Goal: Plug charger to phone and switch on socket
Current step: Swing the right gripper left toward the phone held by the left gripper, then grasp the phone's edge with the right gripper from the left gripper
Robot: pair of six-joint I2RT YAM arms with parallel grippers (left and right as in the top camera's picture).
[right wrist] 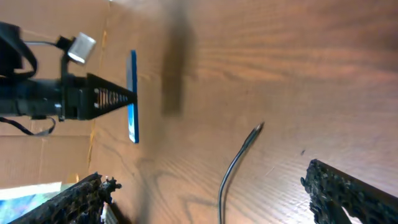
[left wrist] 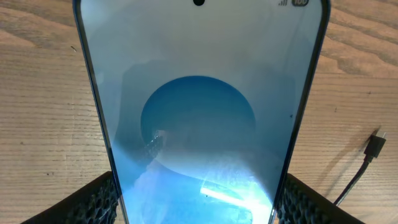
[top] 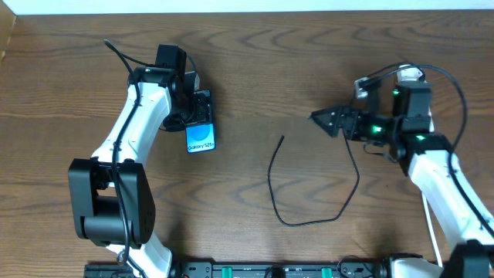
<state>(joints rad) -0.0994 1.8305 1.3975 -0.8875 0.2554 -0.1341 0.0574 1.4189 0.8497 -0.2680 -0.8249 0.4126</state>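
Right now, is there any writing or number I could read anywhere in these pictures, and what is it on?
"Galaxy S25": on the blue screen of the phone, in the overhead view.
Status marks at the screen's top edge, in the left wrist view: partly cut off, but the battery icon reads "100".
No other readable text.

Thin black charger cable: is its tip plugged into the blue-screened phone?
Out: the connector tip lies on the wooden table, apart from the blue-screened phone between the left fingers.
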